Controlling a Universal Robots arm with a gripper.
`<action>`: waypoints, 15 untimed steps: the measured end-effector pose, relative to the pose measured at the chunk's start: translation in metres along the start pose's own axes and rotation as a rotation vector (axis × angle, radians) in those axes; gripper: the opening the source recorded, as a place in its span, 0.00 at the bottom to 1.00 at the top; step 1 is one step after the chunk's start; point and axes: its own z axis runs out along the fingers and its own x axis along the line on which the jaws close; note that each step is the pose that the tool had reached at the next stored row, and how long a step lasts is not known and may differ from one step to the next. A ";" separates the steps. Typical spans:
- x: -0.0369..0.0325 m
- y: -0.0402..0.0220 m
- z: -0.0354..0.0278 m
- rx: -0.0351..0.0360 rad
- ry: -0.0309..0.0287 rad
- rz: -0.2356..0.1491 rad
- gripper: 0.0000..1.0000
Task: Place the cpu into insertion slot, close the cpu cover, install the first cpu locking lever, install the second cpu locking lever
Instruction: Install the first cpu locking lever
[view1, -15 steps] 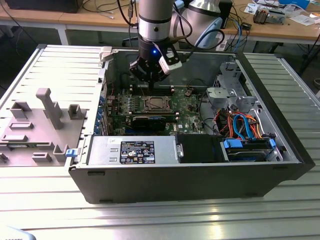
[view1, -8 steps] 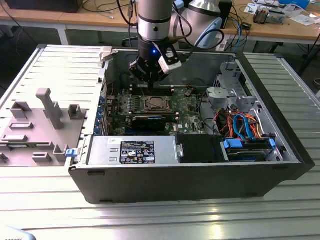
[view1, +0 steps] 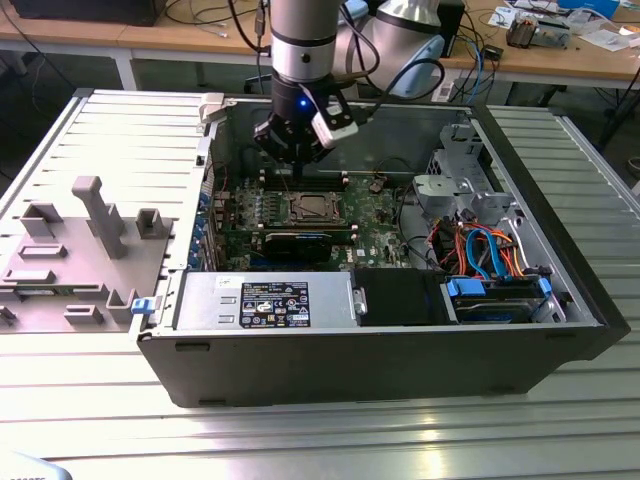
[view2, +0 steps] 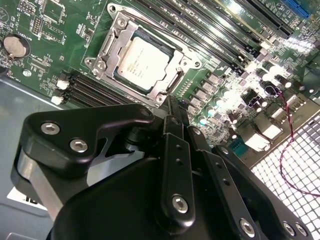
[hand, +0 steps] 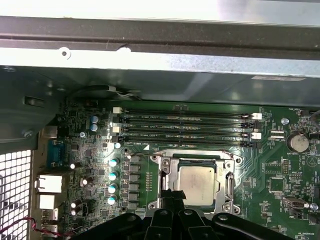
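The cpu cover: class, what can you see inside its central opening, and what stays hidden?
Through the cpu cover shows the silvery top of the cpu, seated in the insertion slot. The chip covers the socket's contacts. The hand hovers at the cover's edge.

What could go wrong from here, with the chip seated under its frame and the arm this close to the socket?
1. The end effector sits right at the edge of the cpu cover, so a small sideways slip might scrape the frame or the cpu.
2. The memory slots run just beside the insertion slot; a swing of the end effector could knock them.
3. A thin red wire lies loose near the board's edge and could snag.
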 end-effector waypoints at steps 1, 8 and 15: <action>0.0002 0.0000 0.0000 0.0000 0.0000 0.000 0.11; 0.0033 0.0002 0.0000 0.0000 0.0000 0.000 0.11; 0.0073 0.0003 0.0005 -0.0004 0.0000 0.000 0.11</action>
